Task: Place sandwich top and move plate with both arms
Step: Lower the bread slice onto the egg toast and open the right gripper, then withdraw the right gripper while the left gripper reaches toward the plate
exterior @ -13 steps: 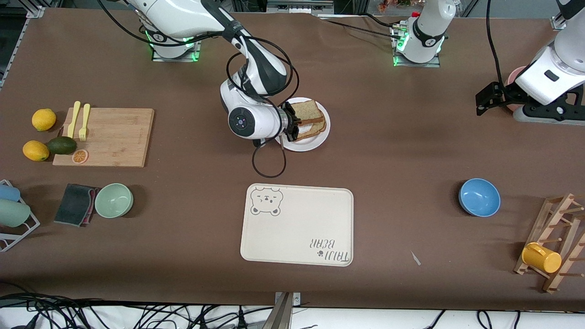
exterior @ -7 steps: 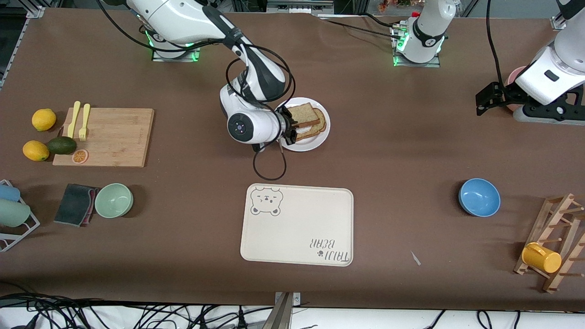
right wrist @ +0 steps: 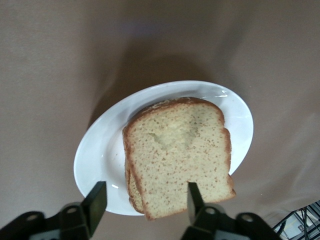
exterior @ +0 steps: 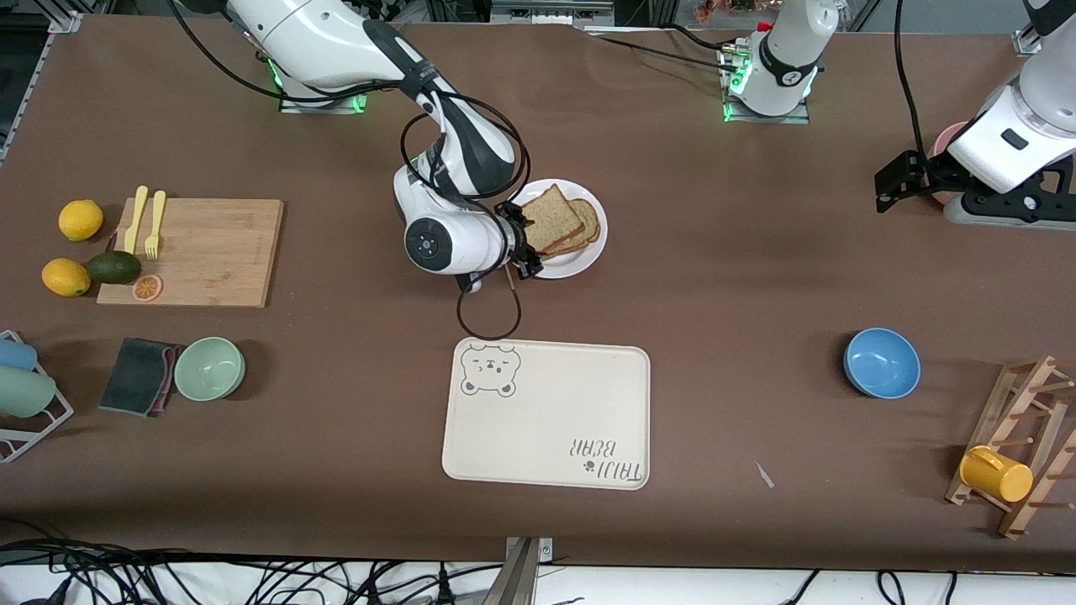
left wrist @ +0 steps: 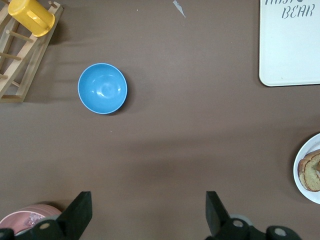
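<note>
The speckled tan-brown bread slice, the sandwich top (exterior: 553,218), lies on the lower slice on the small round white plate (exterior: 570,262), so placing looks done. My right gripper (exterior: 514,246) sits at the plate's rim toward the right arm's end, fingers spread wide and empty. My left gripper (exterior: 901,178) waits, open, at the left arm's end. Moving the plate with both arms remains.

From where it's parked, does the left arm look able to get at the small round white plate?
Probably yes. The left gripper waits, open, toward its own end of the table, with only bare brown tabletop between it and the small round white plate. The right gripper is open at the plate's rim toward the right arm's end.
</note>
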Available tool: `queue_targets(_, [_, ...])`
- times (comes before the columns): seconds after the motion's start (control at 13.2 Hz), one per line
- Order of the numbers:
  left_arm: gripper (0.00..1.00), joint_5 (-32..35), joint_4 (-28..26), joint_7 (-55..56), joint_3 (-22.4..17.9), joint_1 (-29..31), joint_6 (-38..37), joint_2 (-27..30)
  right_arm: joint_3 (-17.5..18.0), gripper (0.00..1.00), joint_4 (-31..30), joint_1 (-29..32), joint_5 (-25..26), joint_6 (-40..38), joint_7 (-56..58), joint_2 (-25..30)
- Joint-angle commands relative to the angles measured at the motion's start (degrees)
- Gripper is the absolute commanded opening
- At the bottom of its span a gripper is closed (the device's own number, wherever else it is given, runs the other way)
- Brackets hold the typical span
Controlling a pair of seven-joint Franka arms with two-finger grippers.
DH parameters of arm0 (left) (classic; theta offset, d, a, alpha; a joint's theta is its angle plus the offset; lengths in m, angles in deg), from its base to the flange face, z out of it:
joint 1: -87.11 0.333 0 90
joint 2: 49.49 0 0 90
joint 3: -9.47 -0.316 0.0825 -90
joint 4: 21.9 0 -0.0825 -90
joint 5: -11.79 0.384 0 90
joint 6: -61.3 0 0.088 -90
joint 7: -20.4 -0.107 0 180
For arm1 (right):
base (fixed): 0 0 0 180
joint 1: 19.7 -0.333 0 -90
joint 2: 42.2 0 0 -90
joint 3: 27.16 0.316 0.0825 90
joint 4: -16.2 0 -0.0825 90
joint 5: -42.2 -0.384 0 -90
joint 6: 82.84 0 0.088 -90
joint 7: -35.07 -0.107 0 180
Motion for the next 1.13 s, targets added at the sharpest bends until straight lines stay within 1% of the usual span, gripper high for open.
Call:
queue_targets(0.0, [1.00,-1.1,0.2,0.4,-0.2,-0.1,-0.6,0.2,0.4,0.99,0.7,0.3,3.4,-0.7,0.3,3.0])
queue_targets(0.15, [1.00,-1.3,0.2,0.1,-0.3,-0.1,-0.6,0.2,0.4,0.99,0.6,0.3,9.8,-0.7,2.7,5.3])
queue_targets(0.23, [1.00,-1.4,0.3,0.2,-0.2,-0.3,-0.6,0.2,0.3,0.99,0.6,0.3,10.8,-0.7,5.1,6.7])
queue_targets(0.38, [1.00,-1.4,1.0,-0.1,-0.1,-0.5,-0.7,-0.9,-2.7,0.99,0.4,0.9,10.4,-1.1,11.8,8.7])
queue_targets(0.6, [1.00,-1.6,2.2,-0.4,0.3,-1.2,-2.2,-2.6,-5.2,0.99,0.5,2.1,10.0,-2.1,23.0,9.9])
queue_targets(0.68, [1.00,-3.2,2.1,-0.4,0.8,-1.3,-2.4,-2.9,-5.7,0.99,0.5,3.4,10.1,-2.4,27.0,10.2])
queue_targets(0.76, [1.00,-5.7,2.0,-0.5,0.8,-1.3,-3.4,-3.8,-6.8,0.99,0.4,4.1,10.1,-4.7,31.4,10.8])
queue_targets(0.83, [1.00,-7.7,2.1,-0.6,0.8,-1.3,-4.7,-4.6,-10.4,0.99,0.5,4.4,10.2,-9.1,37.1,11.0])
queue_targets(0.91, [1.00,-9.7,2.1,-0.6,0.8,-1.4,-4.7,-5.5,-13.1,0.99,0.8,4.6,10.0,-11.7,42.3,11.1])
queue_targets(0.98, [1.00,-12.9,2.1,-0.7,0.8,-1.4,-4.7,-7.0,-14.9,0.99,1.2,4.6,10.1,-12.8,46.4,11.2])
queue_targets(1.06, [1.00,-16.7,2.2,-0.6,0.8,-1.4,-4.6,-9.0,-17.2,0.99,1.2,4.7,10.3,-15.0,50.8,12.5])
